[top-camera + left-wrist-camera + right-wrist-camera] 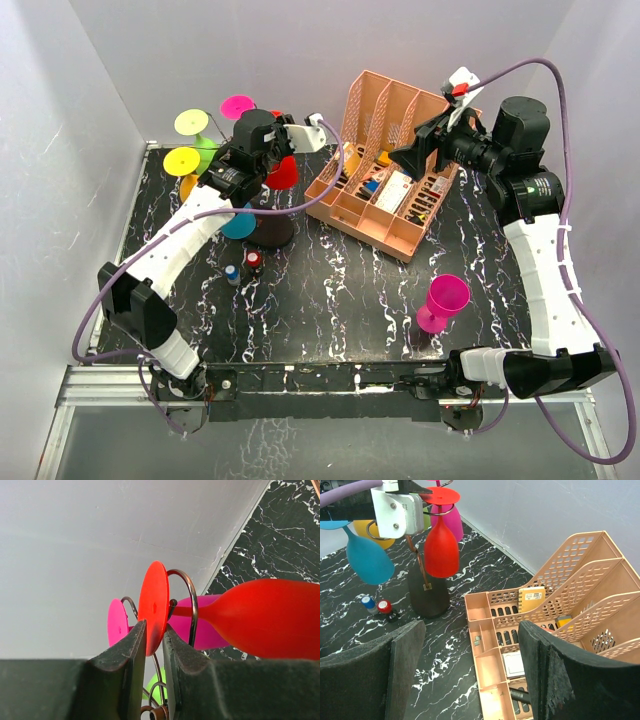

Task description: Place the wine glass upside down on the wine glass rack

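Observation:
The wine glass rack (272, 234) stands at the back left, with several coloured glasses hanging upside down from its wire arms. My left gripper (268, 160) is at its top, opening around the round foot of a red wine glass (282, 174). In the left wrist view the gripper's fingers stand slightly apart around the red foot disc (154, 600), and the stem sits inside a curled wire arm (192, 600). The red bowl (441, 550) hangs down beside the rack's stem. My right gripper (405, 158) is open and empty above the peach organiser (490, 630).
A magenta wine glass (443, 302) stands upright on the table at the front right. Two small bottles (242, 267) stand in front of the rack base. A teal glass (369, 560) hangs on the rack's near side. White walls close in the back and the sides.

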Robot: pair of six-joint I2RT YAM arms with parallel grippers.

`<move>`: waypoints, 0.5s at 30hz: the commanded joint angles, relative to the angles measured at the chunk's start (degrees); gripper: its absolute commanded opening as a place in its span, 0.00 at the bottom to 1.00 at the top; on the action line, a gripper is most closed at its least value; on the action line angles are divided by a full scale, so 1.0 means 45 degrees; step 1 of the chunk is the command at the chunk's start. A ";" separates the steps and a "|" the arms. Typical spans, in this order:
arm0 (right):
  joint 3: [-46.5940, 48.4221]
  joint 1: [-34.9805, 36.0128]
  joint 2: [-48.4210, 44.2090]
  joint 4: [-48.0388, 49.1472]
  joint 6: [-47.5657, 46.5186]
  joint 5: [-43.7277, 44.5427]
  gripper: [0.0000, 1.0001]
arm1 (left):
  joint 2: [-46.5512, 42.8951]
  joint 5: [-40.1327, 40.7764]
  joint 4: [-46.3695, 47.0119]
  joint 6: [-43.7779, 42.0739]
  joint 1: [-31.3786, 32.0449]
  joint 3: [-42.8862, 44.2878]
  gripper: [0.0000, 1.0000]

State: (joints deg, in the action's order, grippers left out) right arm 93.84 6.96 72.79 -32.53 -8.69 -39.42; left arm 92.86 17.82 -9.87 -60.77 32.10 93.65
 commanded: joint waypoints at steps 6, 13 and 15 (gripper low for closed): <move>0.0064 -0.0122 -0.0337 0.0803 0.0095 -0.0111 0.82 | -0.1012 0.0199 -0.0321 -0.0036 0.0037 -0.0350 0.21; 0.0008 -0.0153 -0.0345 0.0823 0.0129 -0.0128 0.82 | -0.1179 0.0327 -0.0346 -0.0203 0.0019 -0.0478 0.24; 0.0005 -0.0159 -0.0351 0.0824 0.0114 -0.0110 0.82 | -0.1194 0.0364 -0.0327 -0.0215 0.0051 -0.0468 0.24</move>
State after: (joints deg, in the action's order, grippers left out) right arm 93.84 6.59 72.77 -32.38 -8.67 -39.42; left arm 91.15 18.63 -10.96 -61.56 32.10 91.79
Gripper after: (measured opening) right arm 0.819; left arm 0.237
